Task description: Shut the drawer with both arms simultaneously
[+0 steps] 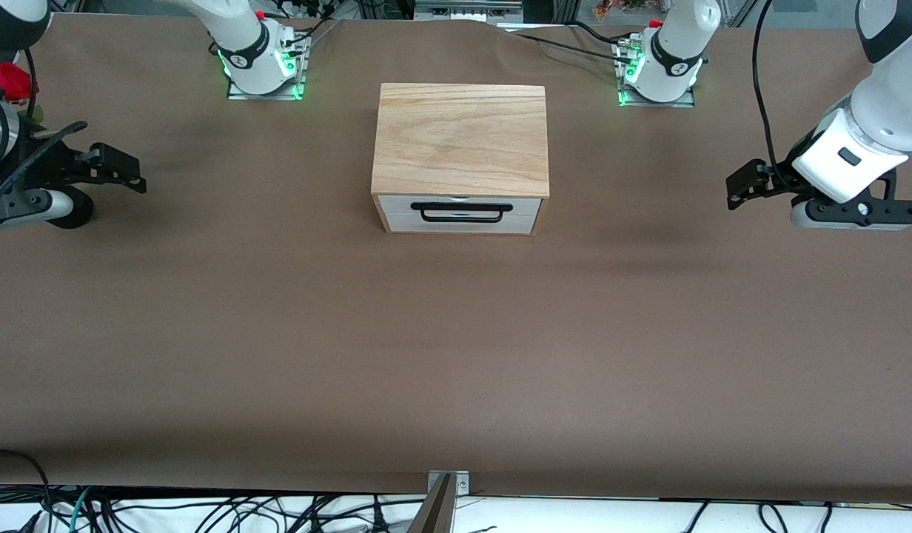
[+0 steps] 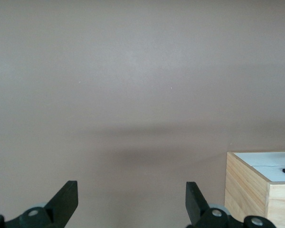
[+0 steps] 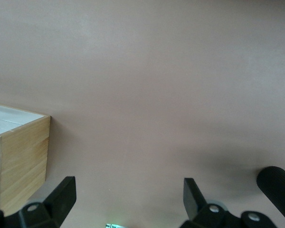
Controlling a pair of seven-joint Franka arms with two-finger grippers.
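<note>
— While both arms hang out at the ends, where's the drawer?

— It sits in the wooden box in the middle of the brown tabletop, between the two arm bases and a little nearer the front camera than they are. Its white front faces that camera and looks flush with the box's edge, with the black wire handle lying across it.

— And the left gripper?

— It hovers over bare tabletop well apart from the box, toward the left arm's end. It's released: in the left wrist view the two black fingers stand wide apart with only brown surface between them, and a corner of the box shows off to one side.

— The right gripper?

— Much the same, over the tabletop well apart from the box toward the right arm's end. Its fingers are spread too, holding nothing, with the box's oak side in the corner of the right wrist view.

— Anything else near the box?

— Nothing close. Red roses show at the table's edge, at the right arm's end.
</note>
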